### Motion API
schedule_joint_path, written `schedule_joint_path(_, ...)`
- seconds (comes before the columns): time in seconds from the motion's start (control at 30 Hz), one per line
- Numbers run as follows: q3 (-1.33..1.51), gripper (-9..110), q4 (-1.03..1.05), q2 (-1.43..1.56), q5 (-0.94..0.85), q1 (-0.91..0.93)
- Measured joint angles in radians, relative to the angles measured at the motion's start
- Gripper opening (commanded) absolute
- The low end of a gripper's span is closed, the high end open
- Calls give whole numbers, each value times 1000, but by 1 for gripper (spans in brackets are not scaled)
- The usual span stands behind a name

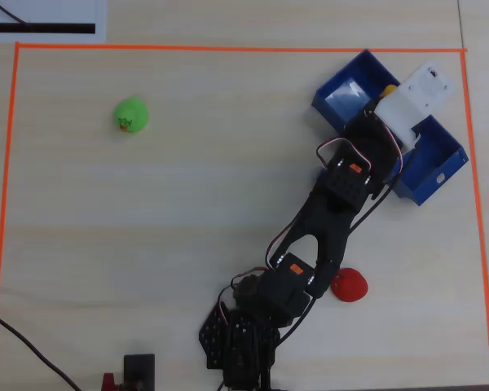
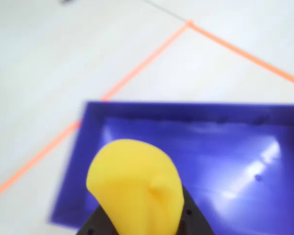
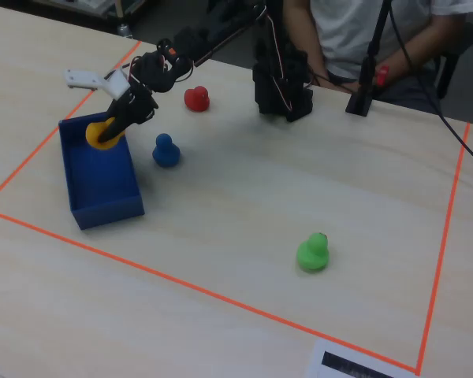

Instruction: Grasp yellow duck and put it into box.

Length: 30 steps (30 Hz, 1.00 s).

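The yellow duck fills the lower middle of the wrist view, squeezed between the black jaws. My gripper is shut on it and holds it above the far end of the blue box. In the overhead view only a sliver of the duck shows beside the white wrist part, over the box. In the wrist view the box's blue floor lies right below the duck.
A blue duck stands just beside the box. A red duck sits nearer the arm base, also in the overhead view. A green duck lies far off. Orange tape frames the work area.
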Motion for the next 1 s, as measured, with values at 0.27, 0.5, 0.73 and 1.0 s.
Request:
schedule_joint_path(0.27, -12, 12, -29, -106, -67, 29)
schedule_joint_path(0.5, -41, 34, -29, -135, -67, 51)
schedule_joint_path(0.73, -41, 34, 37, -95, -26, 43)
schedule_joint_path(1.0, 225, 4, 298, 354, 126, -120)
